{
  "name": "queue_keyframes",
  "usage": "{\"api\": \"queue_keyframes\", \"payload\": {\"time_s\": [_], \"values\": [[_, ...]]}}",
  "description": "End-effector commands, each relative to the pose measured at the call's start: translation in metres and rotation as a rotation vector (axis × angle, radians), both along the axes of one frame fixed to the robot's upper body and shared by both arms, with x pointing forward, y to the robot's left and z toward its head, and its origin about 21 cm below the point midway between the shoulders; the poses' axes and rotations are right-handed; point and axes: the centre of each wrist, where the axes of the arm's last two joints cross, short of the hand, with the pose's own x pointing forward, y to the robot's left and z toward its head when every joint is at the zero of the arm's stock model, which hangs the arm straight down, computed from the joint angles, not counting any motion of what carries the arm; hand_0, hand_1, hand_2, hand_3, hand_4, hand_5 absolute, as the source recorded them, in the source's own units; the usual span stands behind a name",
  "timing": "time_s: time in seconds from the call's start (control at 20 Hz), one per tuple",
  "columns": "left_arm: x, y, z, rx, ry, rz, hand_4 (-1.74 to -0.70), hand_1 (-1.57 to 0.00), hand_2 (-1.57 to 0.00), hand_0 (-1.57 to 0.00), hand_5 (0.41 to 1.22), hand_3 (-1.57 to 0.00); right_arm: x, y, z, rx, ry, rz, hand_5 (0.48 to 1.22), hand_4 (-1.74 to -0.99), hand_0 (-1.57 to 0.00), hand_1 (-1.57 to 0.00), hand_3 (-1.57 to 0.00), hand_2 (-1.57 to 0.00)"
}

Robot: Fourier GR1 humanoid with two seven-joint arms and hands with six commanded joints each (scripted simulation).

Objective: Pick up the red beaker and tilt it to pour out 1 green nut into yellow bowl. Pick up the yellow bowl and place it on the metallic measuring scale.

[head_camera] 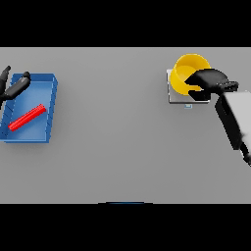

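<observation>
Grey table (122,147). My right hand (208,81) is clamped on the bowl (185,71), which sits on the scale (172,95): placing step, judged near done. Next: let go cleanly. Left hand (14,87), fingers relaxed, over tray (49,112) with beaker (27,117).
</observation>
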Motion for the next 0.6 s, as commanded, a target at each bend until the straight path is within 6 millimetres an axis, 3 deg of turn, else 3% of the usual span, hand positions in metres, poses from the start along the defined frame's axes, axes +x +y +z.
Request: {"api": "queue_keyframes", "payload": {"time_s": [0.0,0.25,0.55], "values": [[0.0004,0.0010,-0.0006,0.001,-0.003,-0.002,-0.73,0.00,0.00,0.00,0.723,0.00,0.0006,0.0005,0.0006,-0.012,0.009,-0.005,0.971,-1.563,-0.46,-0.70,-0.67,-0.80],[-0.0029,0.0006,0.0006,0.002,0.002,0.002,-0.72,0.00,0.00,0.00,0.703,0.00,0.0017,0.0008,0.0005,-0.039,0.007,0.043,0.842,-1.469,-0.15,-0.24,-0.45,-0.37],[-0.0055,-0.0015,0.0028,0.011,-0.011,0.000,-0.72,0.00,0.00,0.00,0.693,0.00,-0.0005,-0.0046,0.0000,-0.056,0.044,0.000,0.759,-1.410,-0.04,-0.06,-0.27,-0.10]]}}
